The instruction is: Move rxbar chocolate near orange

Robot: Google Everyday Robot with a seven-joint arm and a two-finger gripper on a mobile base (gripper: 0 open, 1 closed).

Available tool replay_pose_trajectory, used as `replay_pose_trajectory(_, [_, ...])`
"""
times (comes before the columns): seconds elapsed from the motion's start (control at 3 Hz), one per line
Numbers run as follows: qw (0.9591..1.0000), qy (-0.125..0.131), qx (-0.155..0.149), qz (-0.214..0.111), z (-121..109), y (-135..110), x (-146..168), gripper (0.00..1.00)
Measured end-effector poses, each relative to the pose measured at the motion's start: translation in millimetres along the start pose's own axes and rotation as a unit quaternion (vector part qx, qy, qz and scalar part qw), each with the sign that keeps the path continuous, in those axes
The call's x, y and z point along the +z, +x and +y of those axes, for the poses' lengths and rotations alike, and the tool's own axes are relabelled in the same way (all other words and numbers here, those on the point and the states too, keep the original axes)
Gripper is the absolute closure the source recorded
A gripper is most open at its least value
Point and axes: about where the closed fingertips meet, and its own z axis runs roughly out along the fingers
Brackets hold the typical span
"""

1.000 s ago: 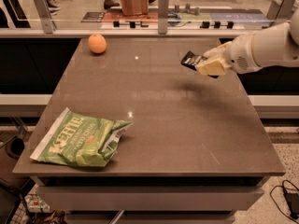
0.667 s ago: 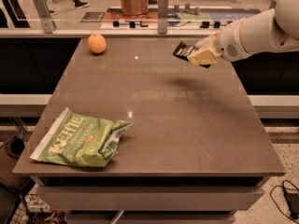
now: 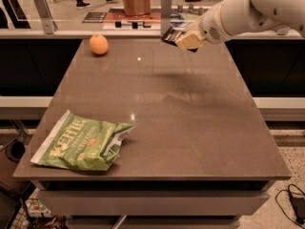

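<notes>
The table point(image 3: 200, 142) is the biggest thing here, wide, flat and brown. Next is the white arm point(image 3: 248, 11), which comes in from the top right. A green chip bag point(image 3: 78, 144) lies at the near left corner, and it is not part of the job. The orange point(image 3: 98, 45) sits at the far left of the table, round, smooth and all 1 color. It can roll if it gets bumped, so I think it is best not to touch it. The gripper point(image 3: 183, 38) hangs in the air over the far side of the table, well to the right of the orange. Its 2 fingers are squeezed on the bar point(image 3: 170, 34), the smallest thing here. The bar is up off the table, and its free end sticks out to the left, toward the orange. I think the bar is light and a bit stiff, with a slick wrapper that could slip. A good way to hold it is across its 2 flat sides, near the middle, with a firm but gentle squeeze. The bar looks small, flat and dark. I cannot read any words on it.
</notes>
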Motion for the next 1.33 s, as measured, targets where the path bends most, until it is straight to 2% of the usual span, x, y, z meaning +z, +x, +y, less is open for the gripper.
replay_pose_trajectory(0.67, [0.9992,-0.006,-0.015,-0.036,-7,-36,54,1.00])
replay_pose_trajectory(1.33, [0.9967,-0.057,-0.025,-0.052,10,-57,107,1.00])
